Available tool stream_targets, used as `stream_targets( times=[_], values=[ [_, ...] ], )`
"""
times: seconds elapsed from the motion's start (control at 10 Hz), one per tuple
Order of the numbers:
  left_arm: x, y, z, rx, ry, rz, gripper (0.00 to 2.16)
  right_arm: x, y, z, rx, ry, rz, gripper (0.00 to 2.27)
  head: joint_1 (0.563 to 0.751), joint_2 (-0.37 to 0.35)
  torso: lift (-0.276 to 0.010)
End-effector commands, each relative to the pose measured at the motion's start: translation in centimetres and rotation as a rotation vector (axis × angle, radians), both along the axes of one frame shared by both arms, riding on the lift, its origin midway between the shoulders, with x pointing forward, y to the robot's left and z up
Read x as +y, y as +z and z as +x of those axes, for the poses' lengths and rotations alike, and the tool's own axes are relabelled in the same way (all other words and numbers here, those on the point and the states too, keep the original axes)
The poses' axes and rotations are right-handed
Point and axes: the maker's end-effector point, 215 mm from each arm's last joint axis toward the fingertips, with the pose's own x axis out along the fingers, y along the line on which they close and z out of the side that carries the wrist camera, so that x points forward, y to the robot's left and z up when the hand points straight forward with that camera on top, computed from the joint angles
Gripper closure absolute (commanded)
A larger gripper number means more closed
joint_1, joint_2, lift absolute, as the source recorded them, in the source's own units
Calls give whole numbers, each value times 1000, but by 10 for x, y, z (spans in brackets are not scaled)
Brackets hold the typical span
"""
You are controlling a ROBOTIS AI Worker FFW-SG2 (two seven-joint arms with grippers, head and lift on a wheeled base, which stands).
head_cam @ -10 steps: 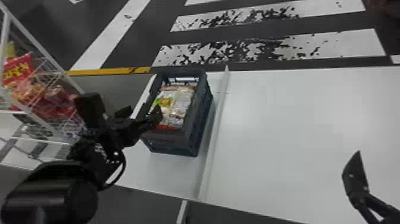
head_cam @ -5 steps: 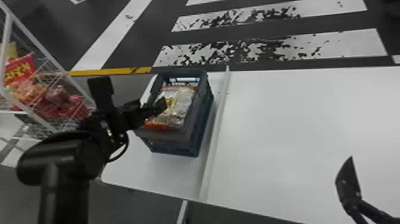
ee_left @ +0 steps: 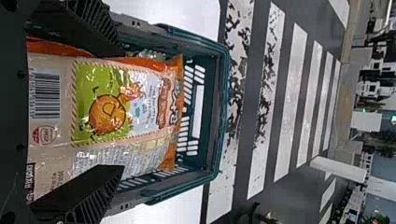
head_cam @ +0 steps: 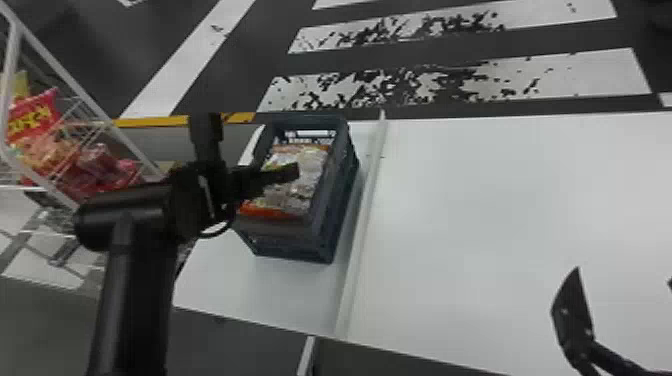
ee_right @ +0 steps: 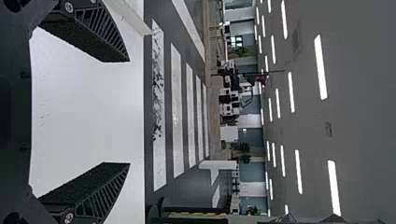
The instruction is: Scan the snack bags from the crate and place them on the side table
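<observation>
While the left hand hangs open, snack bag beneath, inside crate

A barcode and a round red mark sit side by side on a snack bag between the fingers of the left claw. Large brown lettering runs across the bag beyond the fingertips, while fine print, too small to make out, lies near one finger. Bold yellow characters, blurred, mark a red bag well to the claw's left.
</observation>
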Motion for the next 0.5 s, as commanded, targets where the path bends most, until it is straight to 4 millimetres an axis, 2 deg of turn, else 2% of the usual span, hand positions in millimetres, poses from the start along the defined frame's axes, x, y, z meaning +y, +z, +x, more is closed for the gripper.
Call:
stream_targets(
  times=[0.0, 0.1, 0.2, 0.3, 0.4],
  values=[
    [-6, -14, 11, 44, -33, -17, 97, 0, -3, 0, 9, 0, -4, 87, 695, 350, -81],
    [-13, -27, 7, 103, -64, -38, 751, 0, -4, 1, 11, 1, -7, 87, 695, 350, -81],
    [-8, -36, 6, 122, -31, 7, 1889, 1, -5, 2, 18, 2, -11, 87, 695, 338, -81],
    [-1, -38, 3, 130, -32, 36, 2135, 1, -7, 3, 25, 3, -15, 87, 695, 341, -81],
    [3, -35, 2, 129, -38, 27, 2135, 1, -9, 5, 30, 4, -21, 87, 695, 349, -81]
  ],
)
